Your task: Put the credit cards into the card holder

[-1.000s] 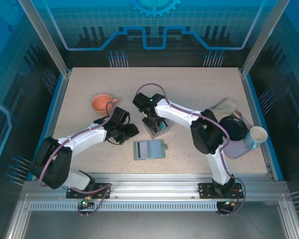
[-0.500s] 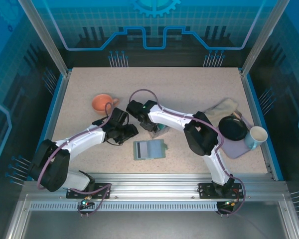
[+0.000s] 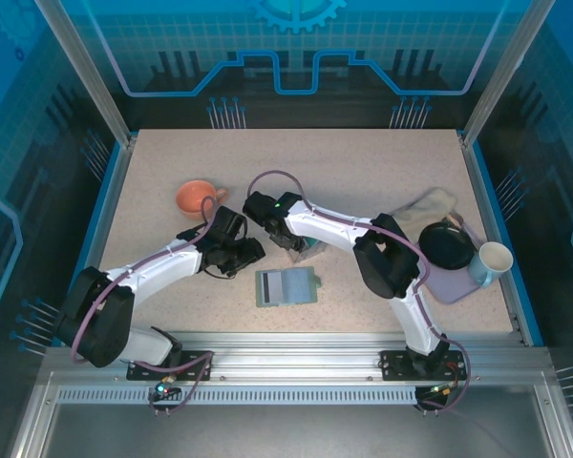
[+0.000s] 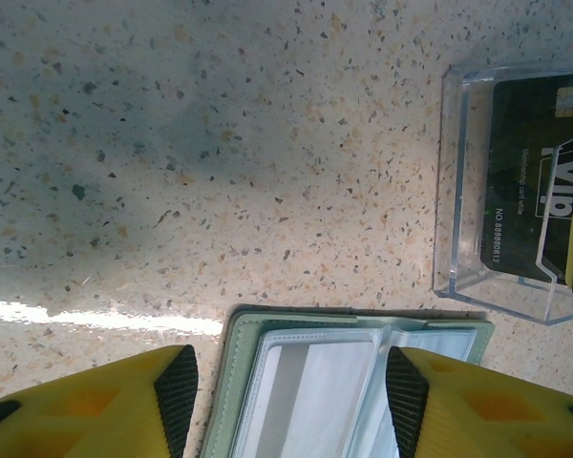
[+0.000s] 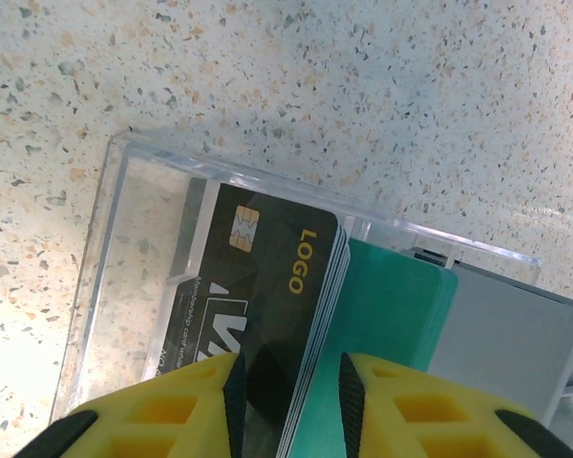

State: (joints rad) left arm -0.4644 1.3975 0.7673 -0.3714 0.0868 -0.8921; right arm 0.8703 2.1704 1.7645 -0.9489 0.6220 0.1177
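Fingers [image 5: 162, 405] of the right gripper [image 5: 291, 391] are standing only a little apart, straddling the stack of dark cards [image 5: 267, 286] in the box [image 5: 138, 219]. Their black ribbed pads [image 5: 235, 386] are sitting just beside the stack on either side, but I cannot tell whether they are actually pressing it. The cards are overlapping like a fan. A glossy black one with a gold chip and gold lettering is facing the wrist camera, and thin white edges of more are showing behind it. A matt teal card [image 5: 387, 324] is coming next, and a flat pale grey card [image 5: 506, 339] is reaching furthest right. The box is looking clear, hard and rectangular, its thin walls catching the light. The left gripper [image 4: 291, 396] is hanging partly open with nothing held between its chunky yellow fingers, hovering over the wallet [image 4: 231, 382]. The wallet is lying opened flat near the box, showing a soft sage-green rim and shiny clear pockets over a grey lining. From above, it is resting on the table [image 3: 382, 172] on the side of the box nearer the arm bases, with both grippers reaching in toward the middle. The table is showing a smooth, speckled beige surface like stone.
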